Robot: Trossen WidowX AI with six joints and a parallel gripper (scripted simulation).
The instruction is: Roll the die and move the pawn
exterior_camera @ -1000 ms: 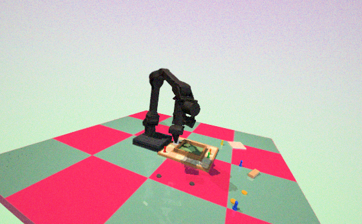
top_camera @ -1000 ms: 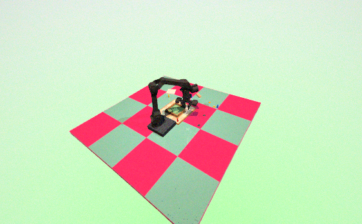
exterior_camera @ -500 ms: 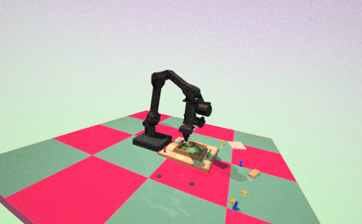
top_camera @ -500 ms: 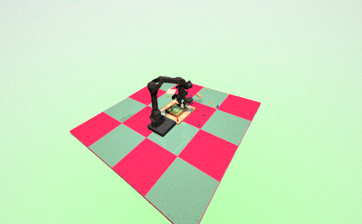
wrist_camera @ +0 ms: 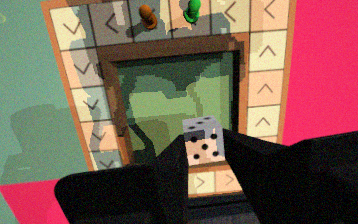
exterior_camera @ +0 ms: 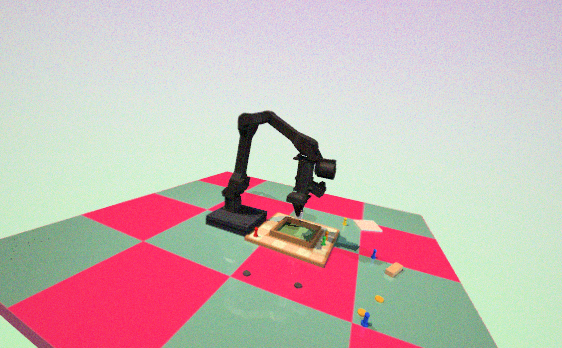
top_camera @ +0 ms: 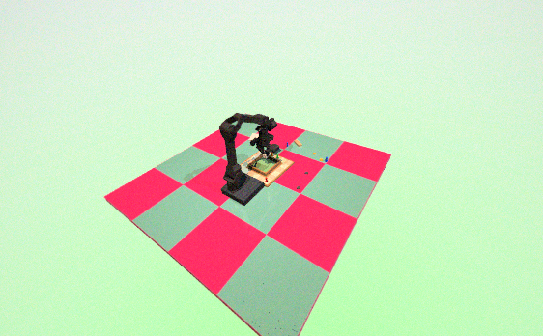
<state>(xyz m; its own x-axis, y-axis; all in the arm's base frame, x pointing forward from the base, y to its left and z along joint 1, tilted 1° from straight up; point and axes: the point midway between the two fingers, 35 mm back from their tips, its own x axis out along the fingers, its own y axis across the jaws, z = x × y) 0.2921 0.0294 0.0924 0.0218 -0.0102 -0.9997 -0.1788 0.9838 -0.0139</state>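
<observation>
You have a checkered red-and-green floor with the arm standing near its middle, reaching out and down over the board, which lies just beside the arm's base on the side toward the right edge. The board is a wooden frame of arrow squares around a sunken green tray, and that layout explains the pose: your gripper hangs above the tray's near edge so that what it carries should fall inside the walls and roll there, not on the track.

The gripper is clamped nearly closed on the die, held well above the tray floor. The face toward the wrist camera shows five pips; the top face is too blurred to count.

Your orange pawn stands on the track along the tray's far side, next to the green pawn, neither touching the die. A red pawn stands at the board corner nearest the base. Loose pawns and tokens lie toward the right edge.

No brand or writing is readable; only arrows mark the squares.
</observation>
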